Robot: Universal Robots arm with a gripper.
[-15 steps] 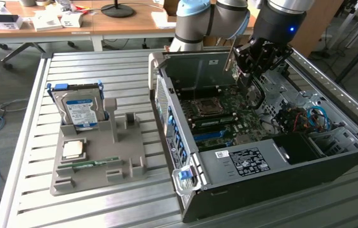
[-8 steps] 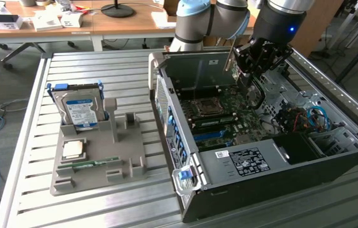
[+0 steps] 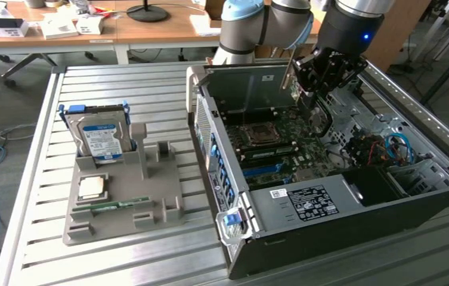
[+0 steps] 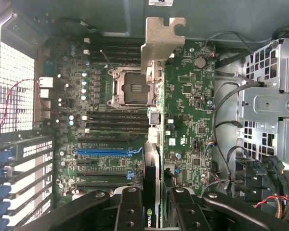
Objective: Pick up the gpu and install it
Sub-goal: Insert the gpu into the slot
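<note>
In the wrist view, the picture's edge cut off the claw [image 4: 152,199], so its black linkages ran out of frame. The gpu [image 4: 153,168] gripped between them stood edge-on, both faces hidden, and it covered a strip of the motherboard [image 4: 192,106]. In the exterior view the claw hid part of the gpu, and the white label [image 3: 307,202] on the case [image 3: 328,250] was too small to read.

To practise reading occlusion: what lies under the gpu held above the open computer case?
The green motherboard, its CPU socket and a blue slot showing beside the gpu in the gripper. The strip directly beneath the card is covered.
</note>
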